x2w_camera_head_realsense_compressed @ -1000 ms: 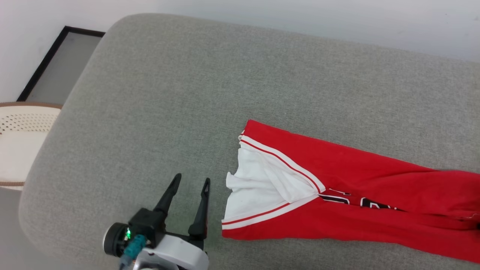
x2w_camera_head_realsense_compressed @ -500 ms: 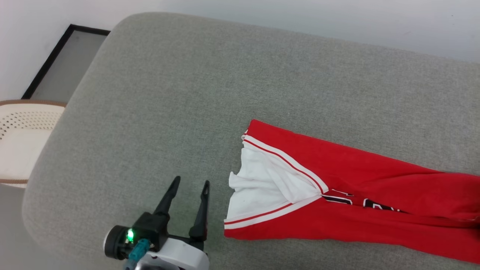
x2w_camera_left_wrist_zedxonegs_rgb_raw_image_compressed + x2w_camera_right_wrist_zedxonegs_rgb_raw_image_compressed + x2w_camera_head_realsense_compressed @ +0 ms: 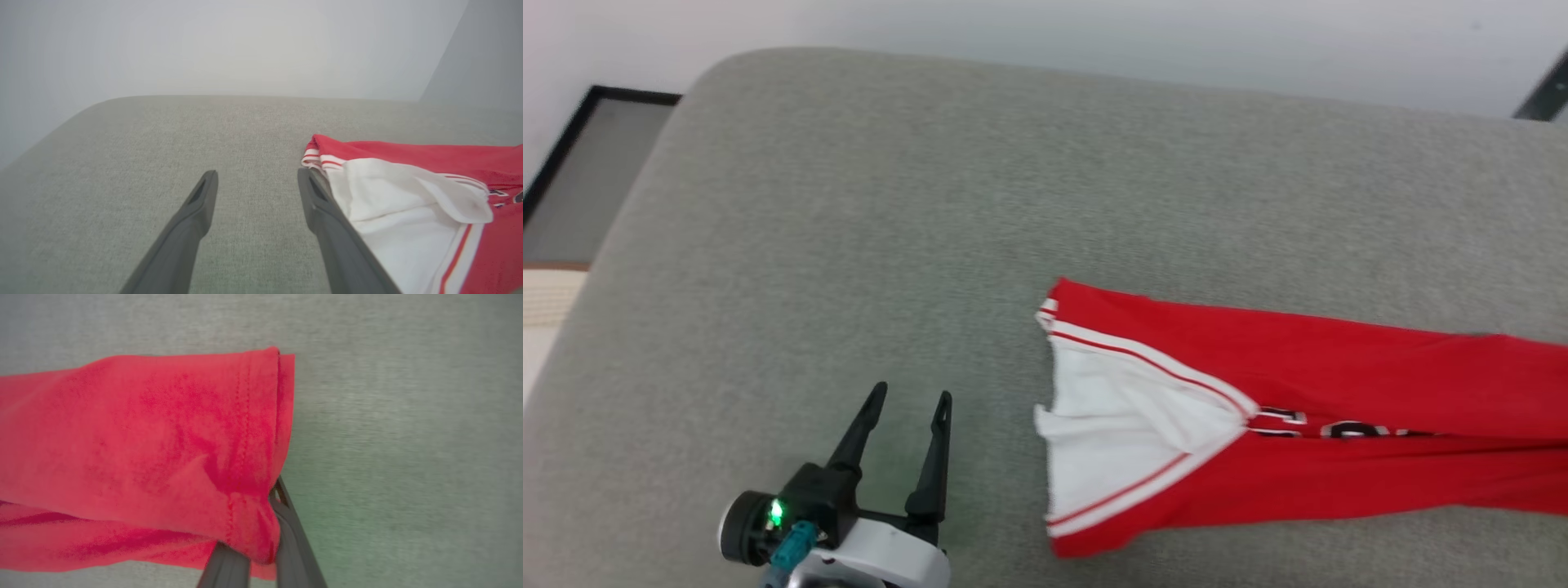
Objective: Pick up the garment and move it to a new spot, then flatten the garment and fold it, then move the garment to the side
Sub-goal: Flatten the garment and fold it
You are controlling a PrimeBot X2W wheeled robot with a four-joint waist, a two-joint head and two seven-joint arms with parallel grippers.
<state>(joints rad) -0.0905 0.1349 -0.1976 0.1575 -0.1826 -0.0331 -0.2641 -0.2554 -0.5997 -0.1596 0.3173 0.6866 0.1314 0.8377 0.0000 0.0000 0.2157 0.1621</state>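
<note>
While the shirt point(image 3: 1339, 359) lay stretched in a long red band across the right half of the grey cushion point(image 3: 890, 204), the right tool point(image 3: 261, 543) had its two fingers clamped tight on the stitched hem point(image 3: 245, 428) at the far end, cloth bunched between them and sagging over the tips. That was a grip right at the edge, and I'd say it was there so the whole strip could be drawn along by one end. At the opposite end the white sleeve point(image 3: 1119, 425) and its striped trim faced the left tool point(image 3: 912, 391), and that one stood wide open, gripping nothing, held low over bare cushion just beside the sleeve; from its own wrist camera one finger point(image 3: 327, 228) looked close against the white cloth, though touching or not, I couldn't tell. It read as parked there on purpose, ready to catch the sleeve end if a pull dragged it askew. Room? Plenty: the left half of the cushion was bare, and a broad open strip ran behind the shirt up to the pale wall point(image 3: 1094, 33). The doubtful side was the front, where the cushion's edge fell below the frame, so the margin there couldn't be judged, and the rounded left corner dropped off toward a dark-framed panel point(image 3: 556, 155), no way to slide.
</note>
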